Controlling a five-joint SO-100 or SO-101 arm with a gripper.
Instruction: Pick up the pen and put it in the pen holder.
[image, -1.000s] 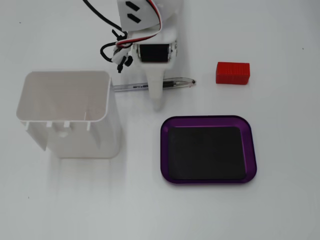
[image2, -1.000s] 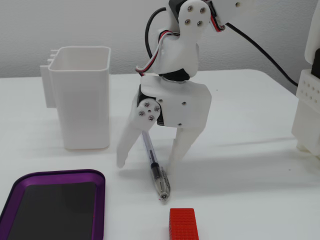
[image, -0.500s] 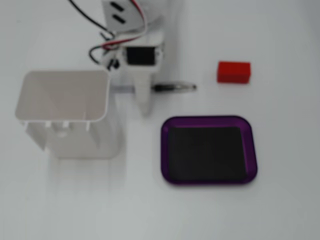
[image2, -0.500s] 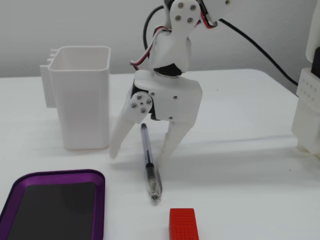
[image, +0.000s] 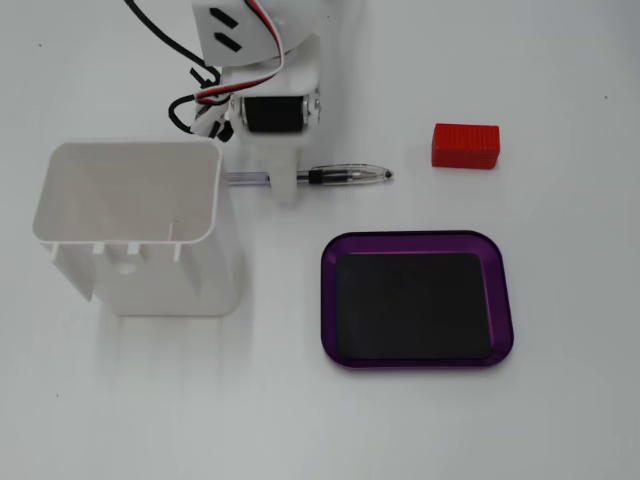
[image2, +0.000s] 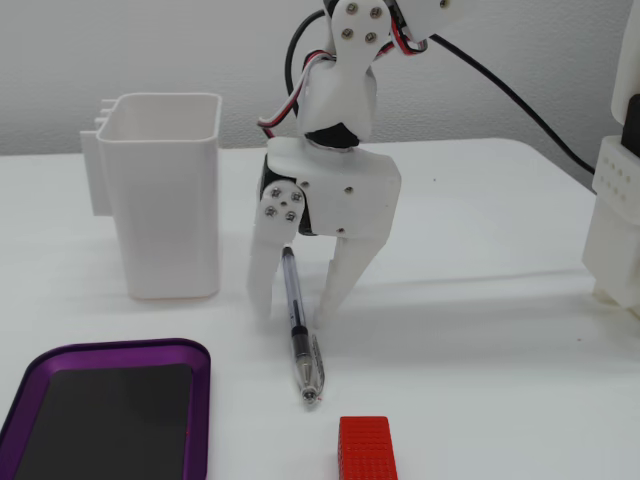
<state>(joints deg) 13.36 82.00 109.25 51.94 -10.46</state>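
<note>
The pen (image: 345, 175) lies flat on the white table, its tip pointing right in the top-down fixed view. In the side-on fixed view the pen (image2: 300, 345) points toward the camera. My gripper (image2: 293, 312) stands over its rear half, one finger on each side, fingertips close to the table. The jaws are open with a gap on both sides of the barrel. From above, the gripper (image: 283, 182) covers the middle of the barrel. The pen holder (image: 150, 275) stands upright just left of the gripper, and the pen holder (image2: 165, 200) looks empty.
A purple tray (image: 330, 300) with a black inset lies right of the holder, also seen as the purple tray (image2: 110, 348) at the near left. A red block (image: 466, 145) sits past the pen's tip. A white structure (image2: 620, 230) stands at the right edge.
My gripper has slid along the pen toward the holder and its jaws have narrowed around the barrel. The pen shifted slightly on the table.
</note>
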